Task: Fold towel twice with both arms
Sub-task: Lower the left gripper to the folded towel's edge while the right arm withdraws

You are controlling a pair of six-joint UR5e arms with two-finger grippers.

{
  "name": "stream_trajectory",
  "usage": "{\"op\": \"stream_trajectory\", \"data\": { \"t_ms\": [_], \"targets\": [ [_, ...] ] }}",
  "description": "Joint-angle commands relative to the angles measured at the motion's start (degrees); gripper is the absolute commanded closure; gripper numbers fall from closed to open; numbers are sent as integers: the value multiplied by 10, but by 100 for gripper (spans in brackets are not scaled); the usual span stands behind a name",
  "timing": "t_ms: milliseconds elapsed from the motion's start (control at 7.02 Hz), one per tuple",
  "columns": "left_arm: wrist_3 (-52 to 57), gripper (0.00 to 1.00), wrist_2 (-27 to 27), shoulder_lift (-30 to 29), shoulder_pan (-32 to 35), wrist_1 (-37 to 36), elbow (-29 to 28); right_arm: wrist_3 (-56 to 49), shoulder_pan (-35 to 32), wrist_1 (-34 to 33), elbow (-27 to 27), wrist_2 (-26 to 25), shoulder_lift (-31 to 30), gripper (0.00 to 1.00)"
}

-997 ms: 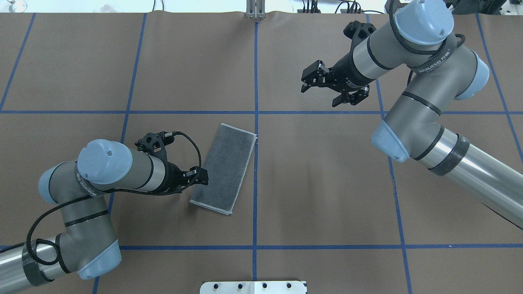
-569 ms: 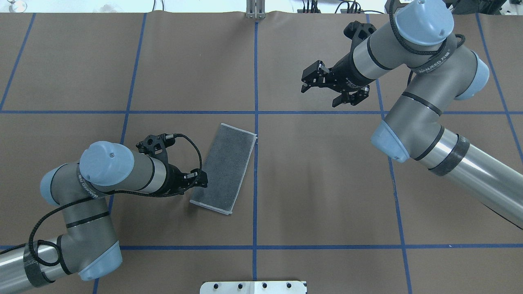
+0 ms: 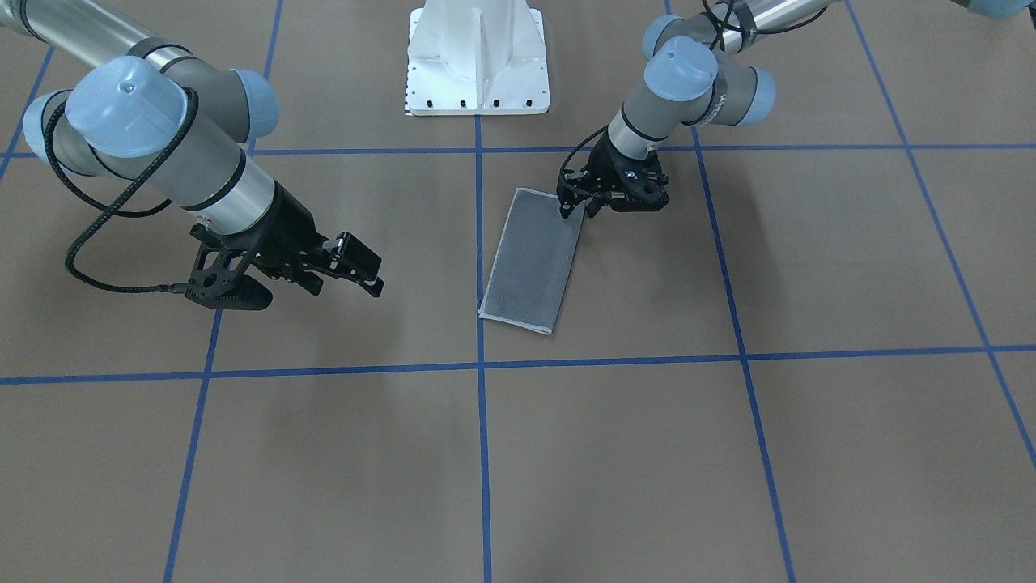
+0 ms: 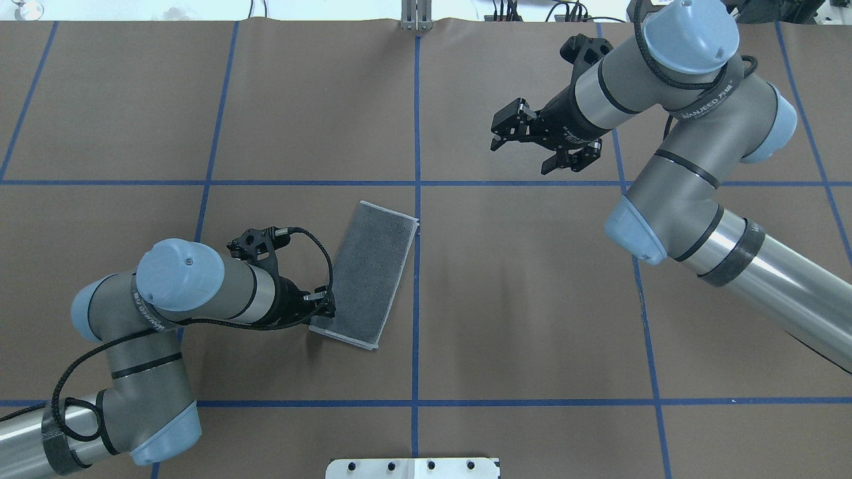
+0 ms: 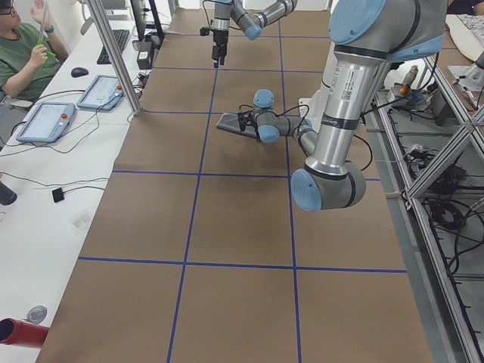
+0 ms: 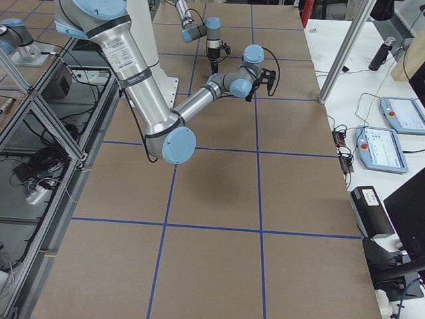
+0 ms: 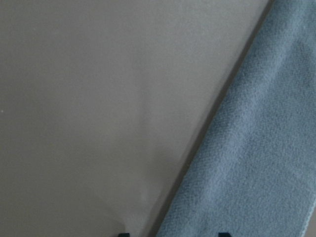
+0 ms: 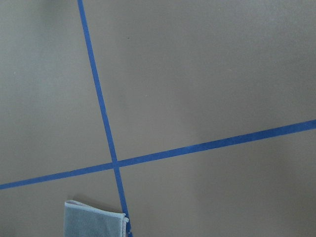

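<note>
Brown surface (image 4: 532, 299) with a blue tape grid. Right arm (image 4: 699, 199) came in from 4 o'clock in the overhead view, with its hand (image 4: 520, 158) hanging high above the surface, fingers wide apart and holding nothing, at about 2 o'clock from the towel and well apart from it. Left arm (image 4: 193, 286) came in from 8 o'clock, bent low. The towel (image 4: 369, 283) lay flat just toward 8 o'clock of the surface's centre as a long narrow strip, dark grey face up with light edging. It ran aslant from 1 o'clock to 7 o'clock, and its far corner touched the centre tape line. Left hand (image 4: 324, 305) was down at the strip's near left corner. In the wrist view its two fingertips stood apart, straddling the towel's long edge, not yet pinched on it. Judged: the first fold looked done and the second was just starting. The next move would call for the left hand to close on that corner. The right hand would need to travel down toward 7 o'clock to the other near corner. Both would then lift together and carry the near end over to the 1 o'clock end, keeping the edges square.
</note>
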State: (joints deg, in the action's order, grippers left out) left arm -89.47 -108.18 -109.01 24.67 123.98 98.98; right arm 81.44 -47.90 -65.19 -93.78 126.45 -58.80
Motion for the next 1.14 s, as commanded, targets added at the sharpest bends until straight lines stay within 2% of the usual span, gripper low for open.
{"op": "stream_trajectory", "data": {
  "t_ms": [0, 142, 427, 854, 997],
  "targets": [
    [-3, 88, 0, -2, -1, -1, 2, 1, 0, 0, 0, -1, 0, 0],
    [-4, 100, -1, -3, 0, -1, 2, 2, 0, 0, 0, -1, 0, 0],
    [-41, 100, -4, -19, -1, -23, 12, 3, 0, 0, 0, 0, 1, 0],
    [-47, 100, -6, -130, -1, -178, 28, 2, 0, 0, 2, -1, 0, 0],
    [-47, 100, -5, -146, 11, -185, 25, 0, 0, 0, 3, -1, -1, 0]
  ]
}}
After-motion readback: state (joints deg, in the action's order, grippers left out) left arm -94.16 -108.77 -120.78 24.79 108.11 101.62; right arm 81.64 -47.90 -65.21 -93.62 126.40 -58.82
